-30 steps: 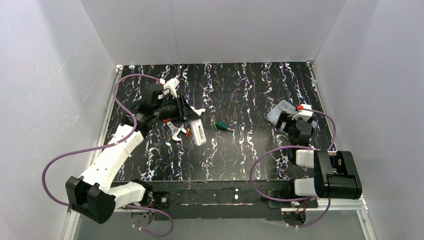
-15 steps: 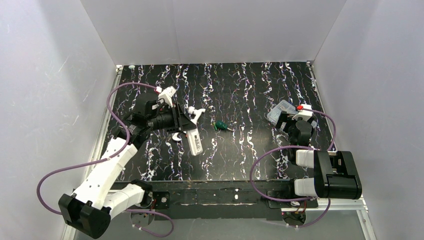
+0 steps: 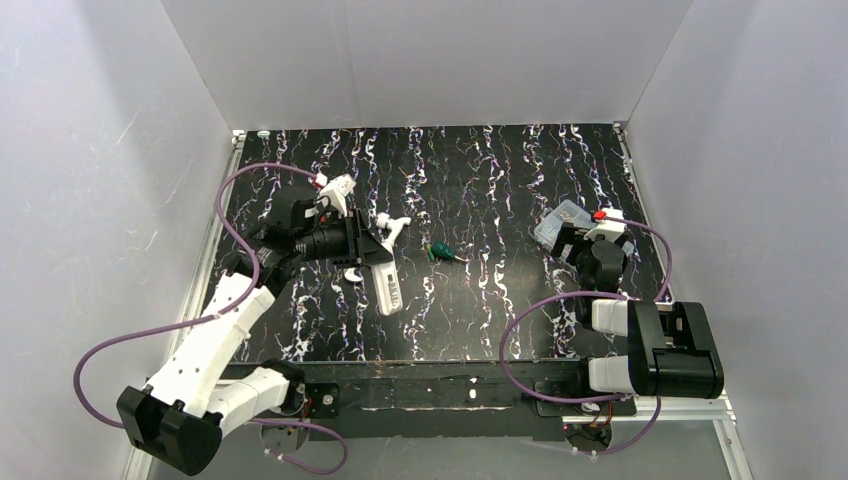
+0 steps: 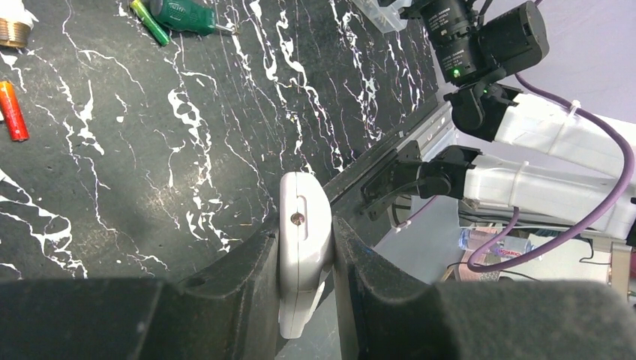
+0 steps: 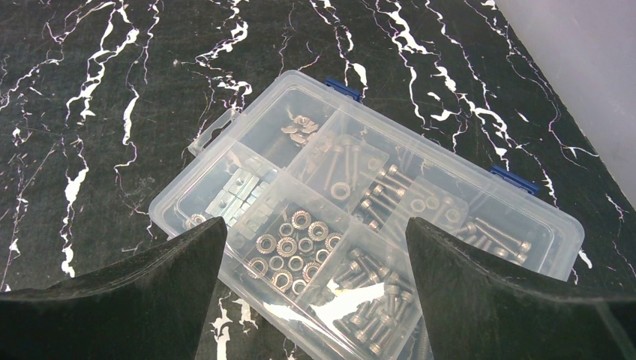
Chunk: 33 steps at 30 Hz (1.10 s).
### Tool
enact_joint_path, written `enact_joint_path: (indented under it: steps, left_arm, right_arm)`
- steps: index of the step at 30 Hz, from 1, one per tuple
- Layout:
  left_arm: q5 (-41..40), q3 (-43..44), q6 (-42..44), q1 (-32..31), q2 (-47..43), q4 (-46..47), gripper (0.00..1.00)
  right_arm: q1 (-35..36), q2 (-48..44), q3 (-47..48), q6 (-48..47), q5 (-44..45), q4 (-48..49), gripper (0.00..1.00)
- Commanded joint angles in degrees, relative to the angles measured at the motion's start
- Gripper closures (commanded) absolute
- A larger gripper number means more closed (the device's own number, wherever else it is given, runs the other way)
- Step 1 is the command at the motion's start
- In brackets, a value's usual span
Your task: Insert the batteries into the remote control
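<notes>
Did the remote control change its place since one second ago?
Yes. Held in the shut left gripper, the remote control has shifted toward the near side and slightly left, farther from the green screwdriver, which stayed put.

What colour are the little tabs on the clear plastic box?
Blue tabs on the clear plastic box, clearest in right wrist view.

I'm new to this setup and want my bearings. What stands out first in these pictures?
The left gripper is shut on the white remote control, left of centre over the black marbled table. At the right, the open right gripper hovers over a clear compartment box of screws and nuts. A red-orange battery lies loose on the table.
</notes>
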Motion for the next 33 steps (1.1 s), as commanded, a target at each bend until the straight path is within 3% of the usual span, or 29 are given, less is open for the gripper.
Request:
enact_joint_path:
  steps: [1, 19, 21, 22, 24, 30, 33]
  left_arm:
    - [3.8, 3.8, 1.8, -0.3, 0.5, -2.2, 1.00]
    - [6.7, 10.0, -1.5, -0.2, 2.8, -2.0, 1.00]
    - [7.0, 10.2, -2.1, -0.2, 2.9, -1.6, 0.89]
    - [7.5, 10.3, -2.4, -0.2, 2.9, -1.2, 0.89]
    - [8.2, 10.1, -2.7, -0.2, 2.8, -0.3, 1.00]
    - [6.9, 9.3, -4.0, -0.2, 1.6, 0.4, 1.00]
    - [3.2, 10.0, -4.9, -0.1, 0.5, -2.3, 1.00]
  right_arm:
    - [-0.6, -0.7, 2.2, 0.3, 0.6, 0.5, 0.02]
    - [-0.6, -0.6, 2.2, 0.2, 0.5, 0.9, 0.02]
    - [-0.7, -0.5, 2.3, 0.3, 0.3, 0.9, 0.02]
    - [-0.7, -0.5, 2.2, 0.3, 0.3, 1.0, 0.01]
    - [-0.7, -0.5, 2.1, 0.3, 0.4, 0.9, 0.02]
    - [-0.7, -1.0, 1.9, -0.3, -0.1, 1.9, 0.02]
    - [-0.3, -6.3, 5.7, -1.8, -3.4, -9.1, 0.02]
